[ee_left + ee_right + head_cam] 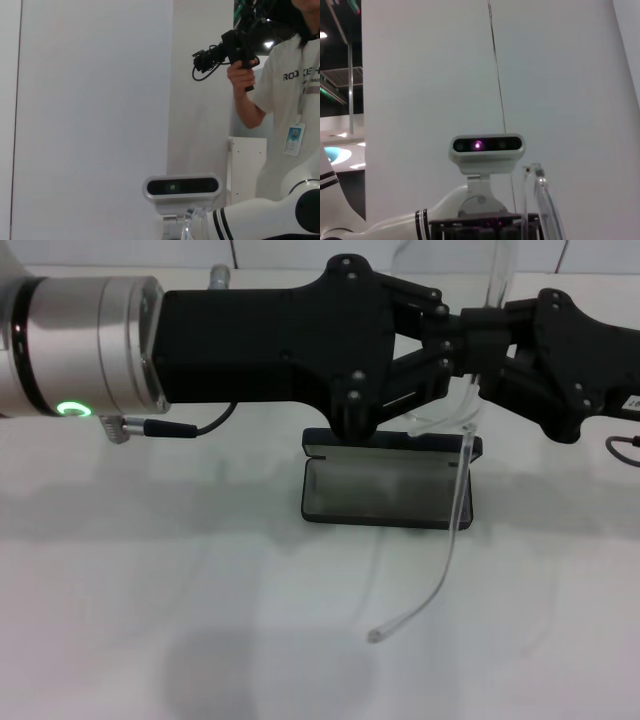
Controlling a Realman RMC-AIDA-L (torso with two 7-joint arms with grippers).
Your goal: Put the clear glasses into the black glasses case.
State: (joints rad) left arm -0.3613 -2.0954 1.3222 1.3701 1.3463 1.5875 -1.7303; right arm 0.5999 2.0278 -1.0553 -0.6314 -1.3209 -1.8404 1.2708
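The clear glasses [462,430] are up in the air above the open black glasses case [390,490], which sits on the white worktop [150,570] with its grey lining showing. The left gripper [450,345] and right gripper [478,350] meet at the frame, both apparently clamped on it (one temple arm hangs down past the case's right edge). Lowering the glasses inside is still left, probably folding too.

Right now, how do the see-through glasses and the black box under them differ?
The clear plastic glasses are transparent and held up in the air between both hands, left hand and right hand; the matte black glasses case is opaque, lying open on the white table. One temple arm hangs over the case.
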